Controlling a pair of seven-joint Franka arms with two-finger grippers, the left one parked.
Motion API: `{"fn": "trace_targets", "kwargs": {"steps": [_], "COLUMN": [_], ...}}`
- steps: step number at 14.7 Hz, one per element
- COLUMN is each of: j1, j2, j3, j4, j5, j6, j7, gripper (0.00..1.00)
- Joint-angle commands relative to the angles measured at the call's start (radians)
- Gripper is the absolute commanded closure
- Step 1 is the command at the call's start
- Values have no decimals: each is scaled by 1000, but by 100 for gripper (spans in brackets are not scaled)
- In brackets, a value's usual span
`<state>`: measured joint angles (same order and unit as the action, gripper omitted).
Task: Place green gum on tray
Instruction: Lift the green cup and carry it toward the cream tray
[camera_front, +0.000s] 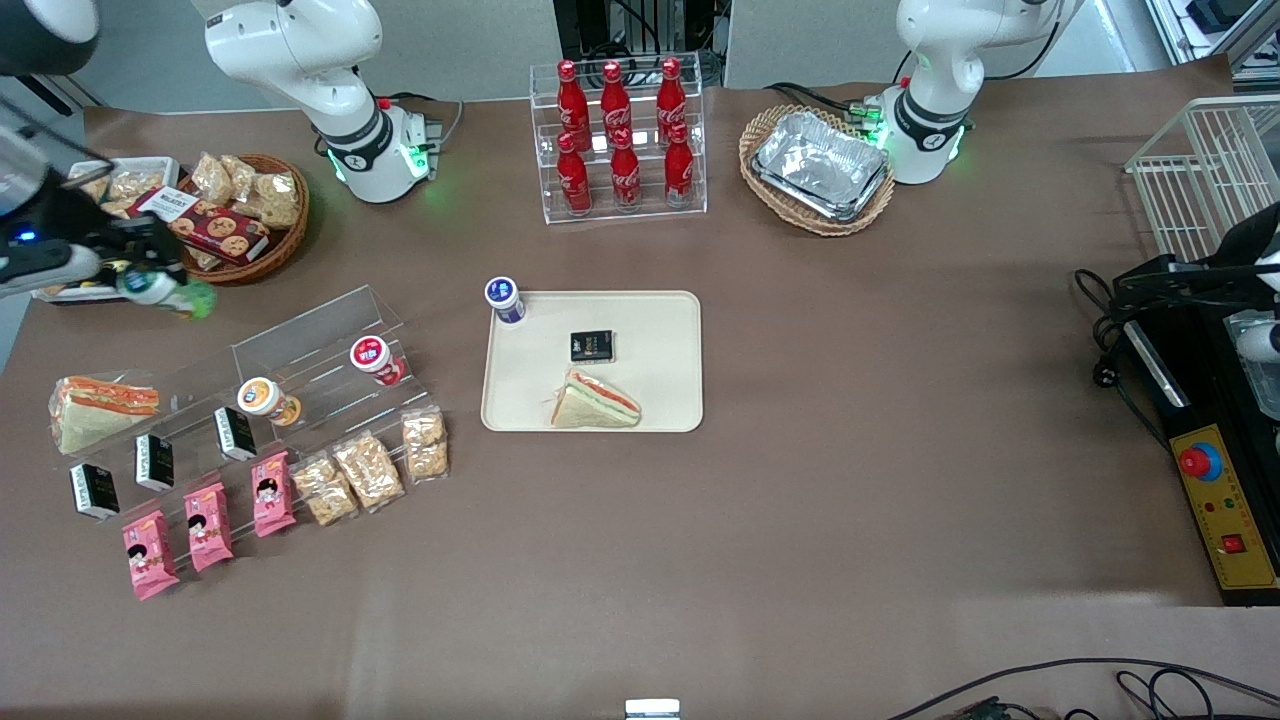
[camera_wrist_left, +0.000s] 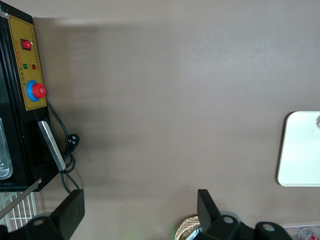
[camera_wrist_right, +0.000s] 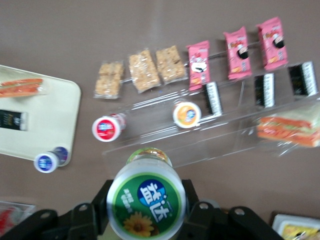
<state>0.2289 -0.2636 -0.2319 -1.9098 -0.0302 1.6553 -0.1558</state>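
Green gum (camera_wrist_right: 147, 204) sits clamped between the fingers of your right gripper (camera_front: 150, 280), lifted above the table near the working arm's end, just above the clear display rack (camera_front: 300, 350). In the wrist view its white lid faces the camera; in the front view the bottle looks tilted, green body pointing toward the tray (camera_front: 660, 330). That tray lies well apart from the gripper, toward the table's middle (a blue-lidded bottle (camera_front: 504, 298), a sandwich (camera_front: 597, 400) and a small black packet (camera_front: 591, 346) already occupy it). You need a long sideways carry past the rack; bare tray remains along the edge nearest the parked arm.
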Motion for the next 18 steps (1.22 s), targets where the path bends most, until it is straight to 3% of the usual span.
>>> {"fn": "trace_targets", "kwargs": {"steps": [1, 6, 9, 18], "j1": [137, 216, 228, 228], "j2": [14, 24, 43, 52], "j3": [45, 155, 216, 368], "j4": [52, 49, 22, -320], "j5": [3, 87, 90, 105], "j6": [-68, -46, 3, 395], "j7": [322, 677, 815, 1048], "gripper": [64, 62, 62, 62]}}
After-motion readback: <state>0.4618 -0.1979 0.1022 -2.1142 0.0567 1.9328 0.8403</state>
